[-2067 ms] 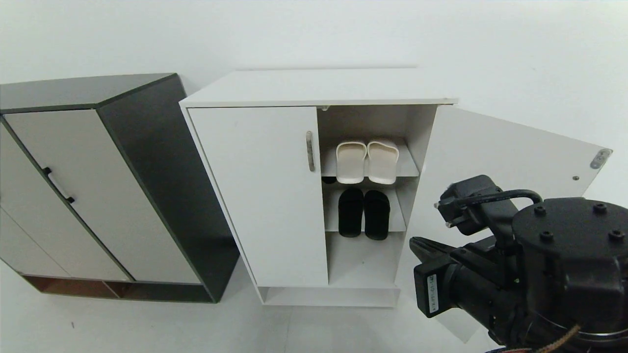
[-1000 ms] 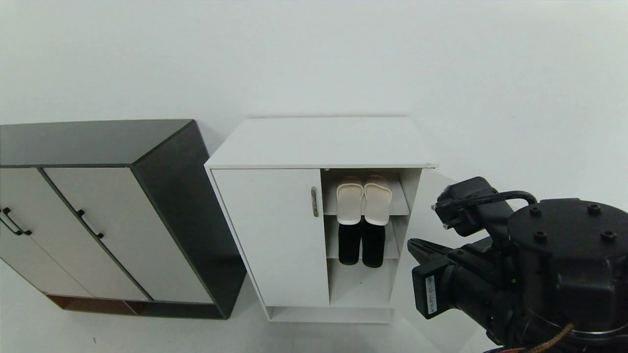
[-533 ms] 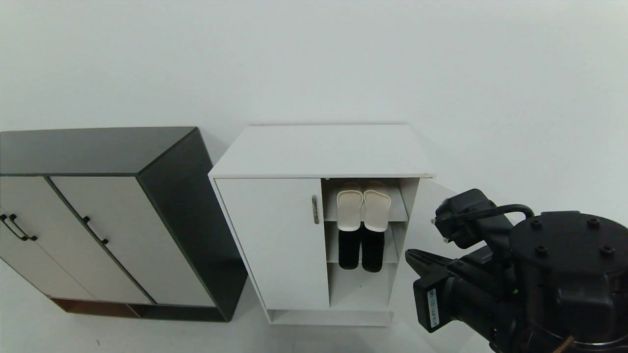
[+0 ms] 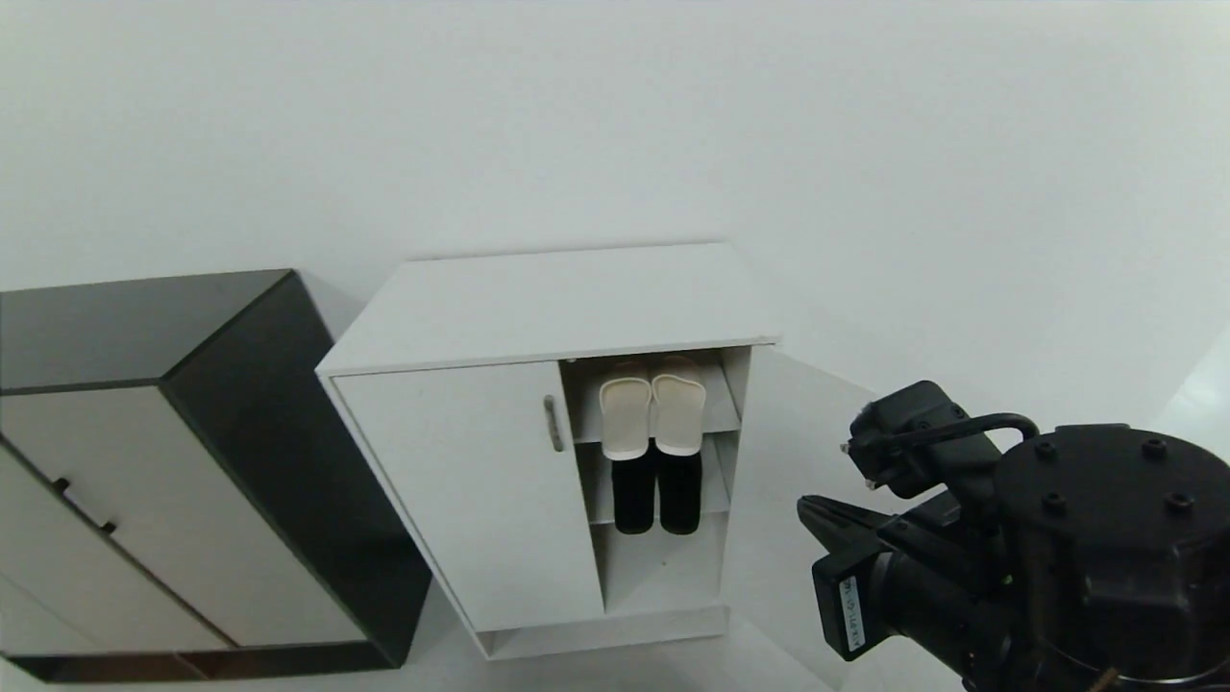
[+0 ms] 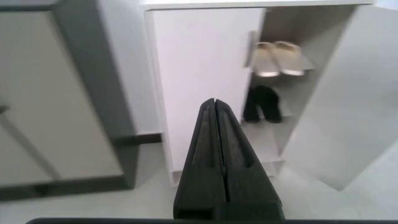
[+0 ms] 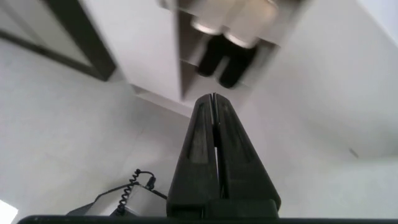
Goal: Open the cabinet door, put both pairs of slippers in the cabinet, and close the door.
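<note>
cabinet [image 4: 461, 481]: matt white board | handle [image 4: 553, 423]: brushed metal | dark cabinet [image 4: 125, 327]: glossy top

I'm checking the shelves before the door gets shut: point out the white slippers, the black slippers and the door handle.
white slippers [image 4: 627, 419], head view, left slipper's middle
black slippers [image 4: 679, 495], head view, right slipper's middle
door handle [image 4: 553, 423], head view, mid-bar

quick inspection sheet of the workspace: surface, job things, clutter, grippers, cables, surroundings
surface: pale floor
job's things: white cabinet, right door open, left door closed; cream slippers on the upper shelf, black slippers on the shelf below
clutter: nothing seen
grippers: left gripper shut, holding nothing; right gripper shut, holding nothing; both apart from the cabinet
cables: coiled black cable low by the floor
surroundings: dark cabinet with pale doors beside the white one; plain white wall
</note>
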Controlling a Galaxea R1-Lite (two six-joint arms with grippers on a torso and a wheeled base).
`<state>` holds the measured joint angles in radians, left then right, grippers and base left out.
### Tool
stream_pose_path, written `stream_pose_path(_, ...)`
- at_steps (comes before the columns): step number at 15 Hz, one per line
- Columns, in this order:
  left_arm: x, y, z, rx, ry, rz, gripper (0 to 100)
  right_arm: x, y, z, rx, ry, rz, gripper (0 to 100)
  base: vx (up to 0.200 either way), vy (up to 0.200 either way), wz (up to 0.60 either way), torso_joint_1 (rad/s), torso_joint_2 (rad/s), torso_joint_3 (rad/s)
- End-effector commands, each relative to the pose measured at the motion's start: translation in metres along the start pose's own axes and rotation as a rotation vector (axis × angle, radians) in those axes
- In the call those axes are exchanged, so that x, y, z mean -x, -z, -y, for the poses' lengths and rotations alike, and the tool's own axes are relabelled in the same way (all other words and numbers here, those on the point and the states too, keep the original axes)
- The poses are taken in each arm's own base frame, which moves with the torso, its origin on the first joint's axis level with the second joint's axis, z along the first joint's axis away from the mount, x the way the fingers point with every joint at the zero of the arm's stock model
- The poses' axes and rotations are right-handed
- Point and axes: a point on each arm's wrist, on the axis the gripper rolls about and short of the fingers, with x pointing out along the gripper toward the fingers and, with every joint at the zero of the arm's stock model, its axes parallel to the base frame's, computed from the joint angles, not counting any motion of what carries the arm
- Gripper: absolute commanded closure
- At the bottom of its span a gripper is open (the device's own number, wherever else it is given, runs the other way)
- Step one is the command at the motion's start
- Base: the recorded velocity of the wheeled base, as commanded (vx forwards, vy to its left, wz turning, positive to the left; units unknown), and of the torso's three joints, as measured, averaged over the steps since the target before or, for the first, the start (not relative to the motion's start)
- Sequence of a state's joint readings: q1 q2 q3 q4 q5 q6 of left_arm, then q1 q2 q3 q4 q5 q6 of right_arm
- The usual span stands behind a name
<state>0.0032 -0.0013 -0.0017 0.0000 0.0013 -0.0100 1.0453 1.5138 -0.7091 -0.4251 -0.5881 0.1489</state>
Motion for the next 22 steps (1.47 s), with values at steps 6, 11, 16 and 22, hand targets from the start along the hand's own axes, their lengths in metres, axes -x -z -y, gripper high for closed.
stream_pose_path(6, 0.000, 0.000, 0.000, -0.001, 0.000, -0.001, 100, -0.007, -0.015, 0.017, -0.005, 0.070, 0.065, 100, 0.000, 0.000, -0.20, 0.000, 0.00, 0.002)
stream_pose_path(11, 0.000, 0.000, 0.000, -0.002, 0.000, -0.001, 100, -0.050, -0.057, 0.067, -0.083, 0.273, 0.047, 100, 0.000, 0.000, 0.00, 0.000, 0.00, 0.000)
stream_pose_path(16, 0.000, 0.000, 0.000, -0.001, 0.000, -0.001, 100, -0.082, -0.059, 0.083, -0.133, 0.299, 0.032, 100, -0.120, 0.000, 0.00, 0.004, 0.00, -0.001)
stream_pose_path(22, 0.000, 0.000, 0.000, -0.001, 0.000, -0.001, 100, -0.143, -0.060, 0.115, -0.187, 0.337, 0.014, 100, 0.000, 0.000, 0.00, 0.000, 0.00, 0.000)
